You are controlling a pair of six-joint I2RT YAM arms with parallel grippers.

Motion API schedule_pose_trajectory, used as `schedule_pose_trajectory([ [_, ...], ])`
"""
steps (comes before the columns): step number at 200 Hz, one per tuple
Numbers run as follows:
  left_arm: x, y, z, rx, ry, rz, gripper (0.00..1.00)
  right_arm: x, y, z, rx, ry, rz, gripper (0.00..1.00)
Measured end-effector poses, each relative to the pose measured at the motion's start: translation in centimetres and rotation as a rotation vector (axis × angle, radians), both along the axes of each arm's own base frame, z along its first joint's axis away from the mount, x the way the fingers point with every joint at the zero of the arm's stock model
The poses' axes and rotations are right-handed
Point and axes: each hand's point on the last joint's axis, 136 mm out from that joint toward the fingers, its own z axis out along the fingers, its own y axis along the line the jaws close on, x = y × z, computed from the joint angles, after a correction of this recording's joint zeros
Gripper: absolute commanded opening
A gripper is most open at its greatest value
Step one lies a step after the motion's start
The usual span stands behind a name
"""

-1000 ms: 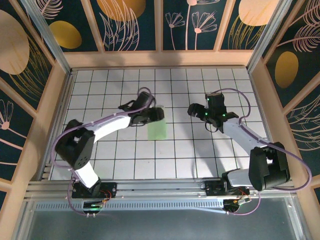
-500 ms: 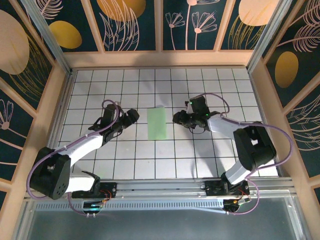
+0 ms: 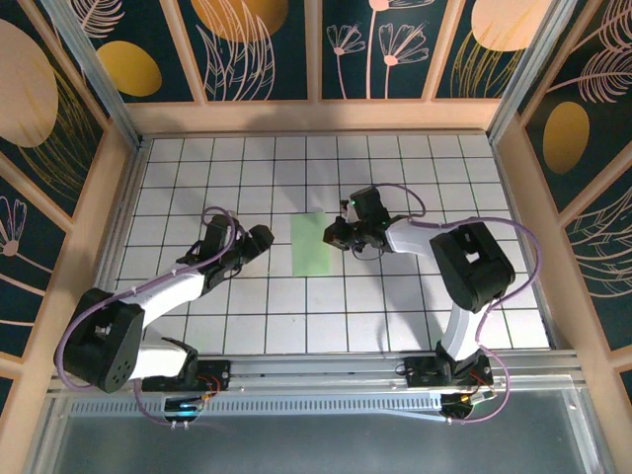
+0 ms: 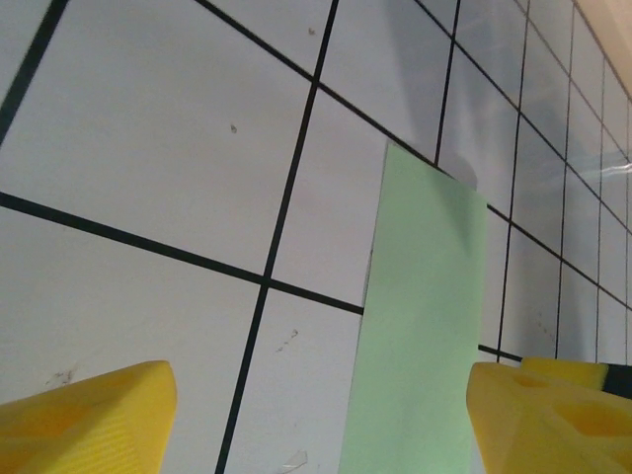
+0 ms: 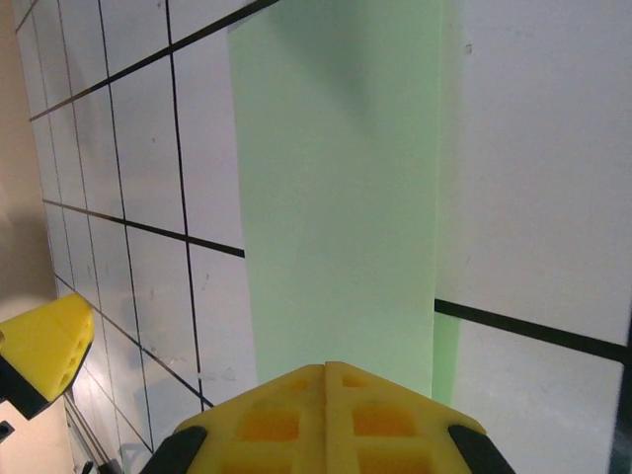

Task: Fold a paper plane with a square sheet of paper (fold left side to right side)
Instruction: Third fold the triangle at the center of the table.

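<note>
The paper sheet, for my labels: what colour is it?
The paper is plain pale green, clearest in the right wrist view.

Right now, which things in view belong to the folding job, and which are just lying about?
Job:
- green paper, flat, a narrow rectangle
- right gripper, shut at its right edge
- left gripper, open, off to its left

Just there:
- grid table
- patterned walls
</note>
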Motion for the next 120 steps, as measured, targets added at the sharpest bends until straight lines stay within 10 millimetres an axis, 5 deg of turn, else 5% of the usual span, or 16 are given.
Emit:
schedule_pose_trajectory([
  [60, -0.3, -0.8, -1.7, -0.008, 0.058, -0.036, 0.74, 0.2, 0.1, -2.4, -0.033, 0.038, -0.002, 0.0],
  [120, 0.5, -2.6, -1.7, -0.045, 0.08, -0.111, 0.52, 0.2, -0.3, -3.6, -0.074, 0.049, -0.008, 0.0],
])
